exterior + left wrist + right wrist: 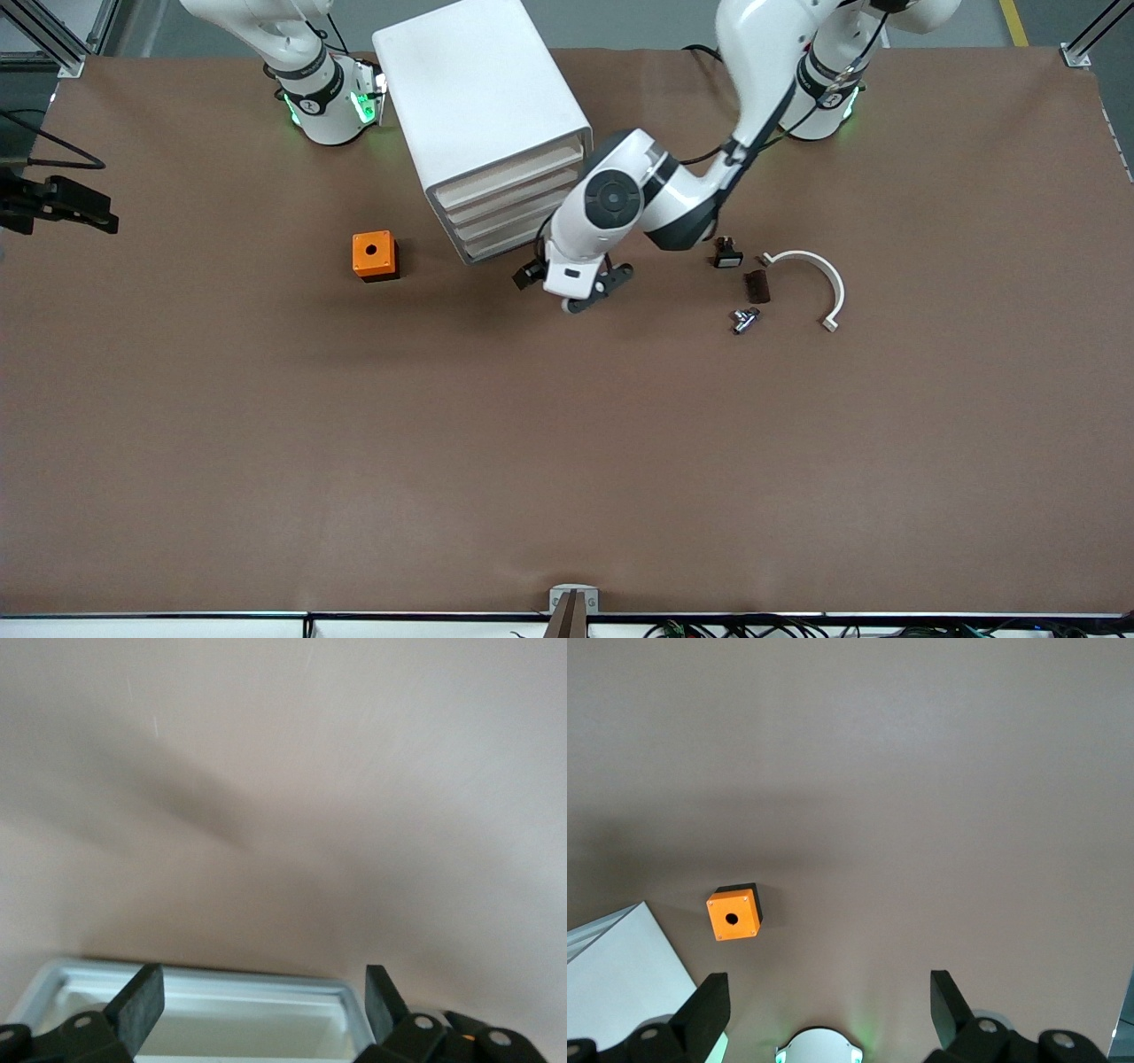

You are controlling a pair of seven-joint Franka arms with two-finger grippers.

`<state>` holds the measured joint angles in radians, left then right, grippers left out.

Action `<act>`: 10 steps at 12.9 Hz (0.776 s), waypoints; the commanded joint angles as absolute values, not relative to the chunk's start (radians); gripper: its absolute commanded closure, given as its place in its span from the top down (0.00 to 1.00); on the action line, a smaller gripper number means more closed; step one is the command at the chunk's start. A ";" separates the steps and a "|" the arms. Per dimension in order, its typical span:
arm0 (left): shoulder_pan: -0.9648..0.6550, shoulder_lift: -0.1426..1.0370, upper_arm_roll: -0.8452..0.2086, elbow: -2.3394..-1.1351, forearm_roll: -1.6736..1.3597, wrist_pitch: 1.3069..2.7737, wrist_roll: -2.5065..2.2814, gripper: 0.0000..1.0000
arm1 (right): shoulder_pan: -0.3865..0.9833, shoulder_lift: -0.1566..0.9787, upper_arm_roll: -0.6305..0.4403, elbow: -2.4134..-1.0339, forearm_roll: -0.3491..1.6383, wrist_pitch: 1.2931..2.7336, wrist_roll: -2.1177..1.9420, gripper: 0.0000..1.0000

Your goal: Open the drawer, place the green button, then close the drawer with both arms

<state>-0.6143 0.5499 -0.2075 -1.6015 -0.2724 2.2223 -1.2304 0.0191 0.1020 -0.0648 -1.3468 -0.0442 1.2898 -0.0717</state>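
- While my left gripper hangs with fingers released at the cabinet's lowest drawer, near the table's robot-side edge, a misaligned grab could shove the cabinet.
- My right gripper waits, fingers spread.
- I cannot see the button.

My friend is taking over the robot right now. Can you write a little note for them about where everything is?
Left gripper: open, empty, at the front of the white cabinet, its fingers over the rim of a drawer.
Right gripper: open, empty, waiting up high at the side edge of the table, well away from the orange cube.
The button cannot be picked out for certain; small parts lie toward the left arm's end of the table, beside a white curved piece.
Done: nothing placed yet.
Left: finish opening the drawer, put the button in, close it.
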 commanded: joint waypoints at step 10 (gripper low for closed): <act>-0.076 0.135 -0.213 -1.582 -0.072 1.623 -0.530 0.99 | 0.083 -0.083 -0.133 -1.568 0.026 1.423 -0.080 1.00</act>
